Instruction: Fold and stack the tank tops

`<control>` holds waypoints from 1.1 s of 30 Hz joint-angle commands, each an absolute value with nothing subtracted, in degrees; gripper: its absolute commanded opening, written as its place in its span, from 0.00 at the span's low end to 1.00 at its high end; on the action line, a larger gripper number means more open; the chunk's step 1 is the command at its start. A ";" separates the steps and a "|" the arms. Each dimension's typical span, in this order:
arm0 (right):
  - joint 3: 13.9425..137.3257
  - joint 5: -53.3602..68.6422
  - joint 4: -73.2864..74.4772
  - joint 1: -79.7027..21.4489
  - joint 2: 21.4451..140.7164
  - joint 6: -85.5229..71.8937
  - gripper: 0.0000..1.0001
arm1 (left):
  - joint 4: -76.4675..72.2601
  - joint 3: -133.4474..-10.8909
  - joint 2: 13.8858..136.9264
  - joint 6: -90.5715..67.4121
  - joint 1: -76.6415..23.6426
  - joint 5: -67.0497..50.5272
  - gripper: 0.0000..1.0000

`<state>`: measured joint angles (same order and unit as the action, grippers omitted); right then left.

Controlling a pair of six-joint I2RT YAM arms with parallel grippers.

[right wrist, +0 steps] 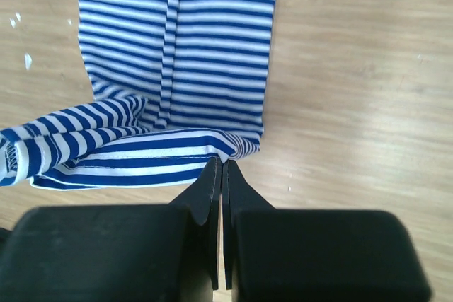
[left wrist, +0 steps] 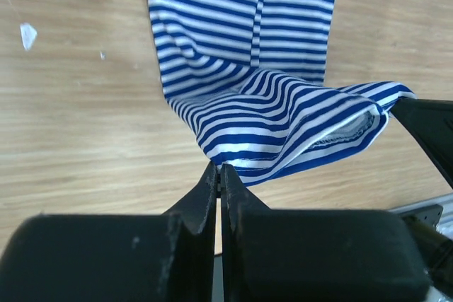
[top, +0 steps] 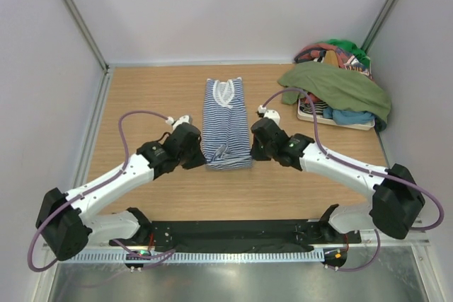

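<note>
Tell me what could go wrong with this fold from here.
1. The left gripper and right gripper pinch only the near hem corners of the navy-and-white striped cloth tank top; either corner may slip out mid-fold.
2. The right arm's purple cable loops beside the olive green cloth top and might snag it.

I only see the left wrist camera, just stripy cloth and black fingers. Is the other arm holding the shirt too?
Observer: Yes, the right gripper is shut on the near right corner of the striped tank top.
Operator: Where's the green one?
Observer: The olive tank top lies on a pile of clothes at the far right corner of the table.
Operator: Which way is the stripy neck?
Observer: It points away from the arms.
</note>
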<state>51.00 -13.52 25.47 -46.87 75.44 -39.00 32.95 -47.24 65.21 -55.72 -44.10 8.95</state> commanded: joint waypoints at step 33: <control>82.17 -8.53 18.72 -31.38 106.60 -27.16 0.01 | 29.53 -77.51 98.51 -39.29 -27.52 6.68 0.00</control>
<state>78.59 -8.78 21.08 -32.40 104.92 -28.51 30.81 -74.61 96.20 -41.25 -29.02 6.48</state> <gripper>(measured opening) 0.031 0.006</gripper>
